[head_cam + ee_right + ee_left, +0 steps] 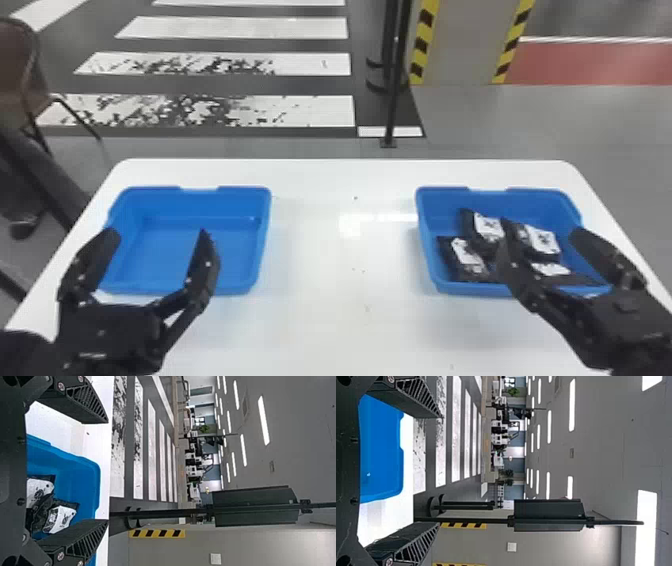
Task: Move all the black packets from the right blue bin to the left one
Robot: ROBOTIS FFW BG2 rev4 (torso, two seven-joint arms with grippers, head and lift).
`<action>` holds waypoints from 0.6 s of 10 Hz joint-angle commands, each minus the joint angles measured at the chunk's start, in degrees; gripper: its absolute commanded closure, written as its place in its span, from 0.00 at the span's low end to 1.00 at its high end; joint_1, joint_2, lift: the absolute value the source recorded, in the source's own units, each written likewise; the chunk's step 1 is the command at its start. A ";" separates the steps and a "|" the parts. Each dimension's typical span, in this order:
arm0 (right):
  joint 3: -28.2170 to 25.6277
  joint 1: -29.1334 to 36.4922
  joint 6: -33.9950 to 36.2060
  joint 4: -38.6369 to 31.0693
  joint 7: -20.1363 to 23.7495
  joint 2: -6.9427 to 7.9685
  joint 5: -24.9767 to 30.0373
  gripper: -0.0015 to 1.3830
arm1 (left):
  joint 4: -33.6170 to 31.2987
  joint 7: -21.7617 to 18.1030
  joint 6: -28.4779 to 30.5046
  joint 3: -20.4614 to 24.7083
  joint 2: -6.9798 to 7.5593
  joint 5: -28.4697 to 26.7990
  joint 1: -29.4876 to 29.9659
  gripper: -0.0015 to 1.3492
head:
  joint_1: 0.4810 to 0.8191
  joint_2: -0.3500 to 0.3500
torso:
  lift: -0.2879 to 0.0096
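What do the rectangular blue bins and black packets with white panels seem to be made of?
The left blue bin and right blue bin look like moulded plastic with a slight sheen, given their smooth, even colour and rounded corners. The black packets look like glossy plastic film, perhaps foil-lined, given their creases.

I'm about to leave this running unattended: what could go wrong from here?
The black packets overlap in the right bin, so the right hand might catch two or drag a neighbour along. Its open fingers could bump the bin's rim on the way down. With white table between that bin and the left bin, a loosely held packet might drop during the transfer.
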 commanded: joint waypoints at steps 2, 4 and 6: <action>0.11 0.02 -1.87 0.51 0.00 -0.09 -0.07 0.10 | 0.00 -0.01 0.05 0.00 0.00 0.08 0.00 0.05 | 0.63 0.50 | 0.50; 0.23 0.02 -1.87 0.51 0.00 -0.09 -0.19 0.10 | 0.00 0.08 0.05 0.00 0.00 0.08 0.00 0.05 | 0.63 0.50 | 0.50; 0.23 0.02 -2.02 0.51 0.00 -0.09 -0.19 0.10 | 0.00 -0.01 -0.09 -0.11 0.00 0.08 0.00 0.05 | 0.63 0.50 | 0.50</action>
